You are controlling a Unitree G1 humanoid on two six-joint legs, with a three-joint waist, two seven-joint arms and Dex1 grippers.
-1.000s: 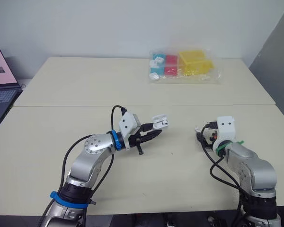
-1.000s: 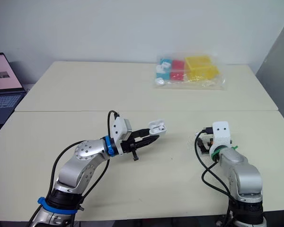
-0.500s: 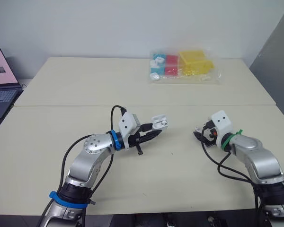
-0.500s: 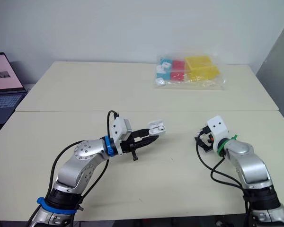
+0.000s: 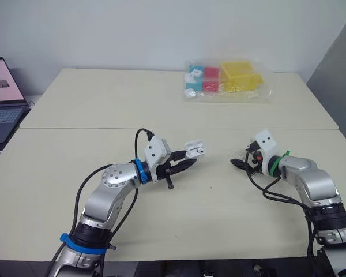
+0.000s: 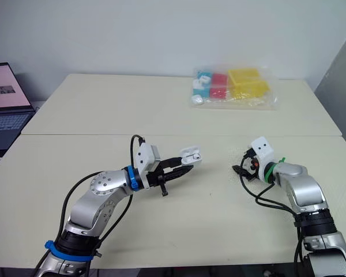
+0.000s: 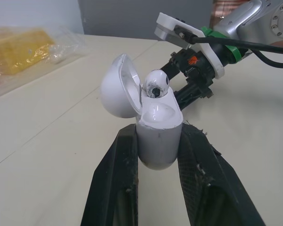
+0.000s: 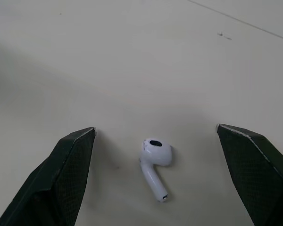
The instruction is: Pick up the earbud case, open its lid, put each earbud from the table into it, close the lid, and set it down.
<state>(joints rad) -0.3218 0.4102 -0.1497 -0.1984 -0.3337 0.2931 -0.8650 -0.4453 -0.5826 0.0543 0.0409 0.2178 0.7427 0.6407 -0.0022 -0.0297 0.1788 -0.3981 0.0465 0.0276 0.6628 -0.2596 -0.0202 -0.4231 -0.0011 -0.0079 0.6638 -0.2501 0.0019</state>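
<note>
My left gripper [image 5: 187, 162] is shut on the white earbud case [image 5: 194, 150], holding it above the table's middle with its lid tipped open. In the left wrist view the case [image 7: 157, 136] sits upright between the two black fingers [image 7: 118, 183], and one white earbud [image 7: 155, 84] stands in it. My right gripper [image 5: 236, 163] is low over the table to the right of the case, pointing towards it. Its fingers stand wide open [image 8: 155, 128], with the second white earbud [image 8: 154, 161] lying on the table between them, touching neither.
A clear plastic bag [image 5: 225, 81] with yellow, red and blue boxes lies at the table's far right. An open laptop [image 5: 0, 98] stands off the left edge. A seam [image 5: 75, 128] runs across between the two tabletops.
My right gripper has moved just a little forward and to the left, and slightly down, close to the loose earbud. The left gripper and the case have stayed put.
</note>
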